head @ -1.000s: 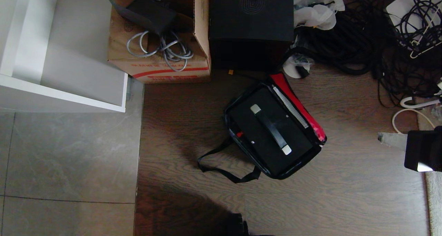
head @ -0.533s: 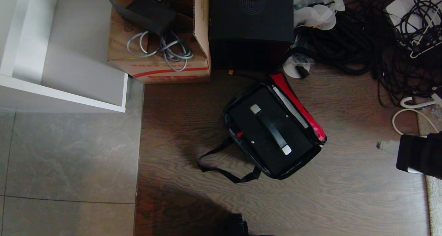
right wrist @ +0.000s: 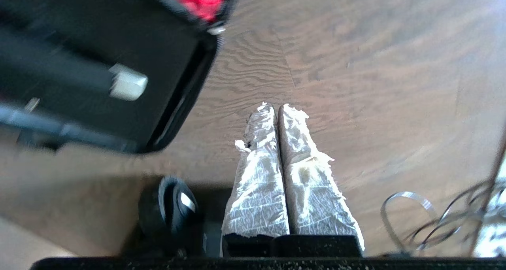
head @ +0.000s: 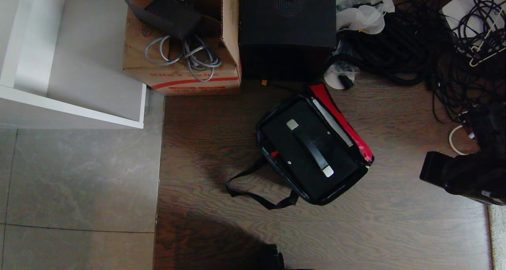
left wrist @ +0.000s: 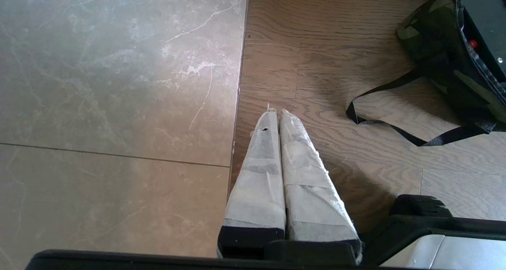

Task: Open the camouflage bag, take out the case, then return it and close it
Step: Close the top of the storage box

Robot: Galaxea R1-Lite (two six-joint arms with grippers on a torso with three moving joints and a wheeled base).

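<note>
Wood floor [head: 395, 230] meets grey tile on the robot's left. Camouflage bag [head: 340, 189] lies open on the wood, red lining showing, with the case [head: 304, 143] inside, handle up. Cardboard box [head: 182, 70] beyond it holds a coil of grey cable [head: 185, 54]. Right gripper [right wrist: 276, 108] hovers over bare wood, fingers pressed together, empty; bag is near, apart from the tips. Left gripper [left wrist: 275, 112] is also pinched closed, empty, with the bag strap [left wrist: 395, 127] nearby.

You see a matt, grained wood floor [head: 395, 230] beside smooth, marbled stone tiles [head: 79, 183]. The camouflage bag [left wrist: 442, 64] is soft cloth; the case [head: 304, 151] looks smooth and hard. Both grippers' fingers [right wrist: 304, 183] carry rough, pale tape wrap.
</note>
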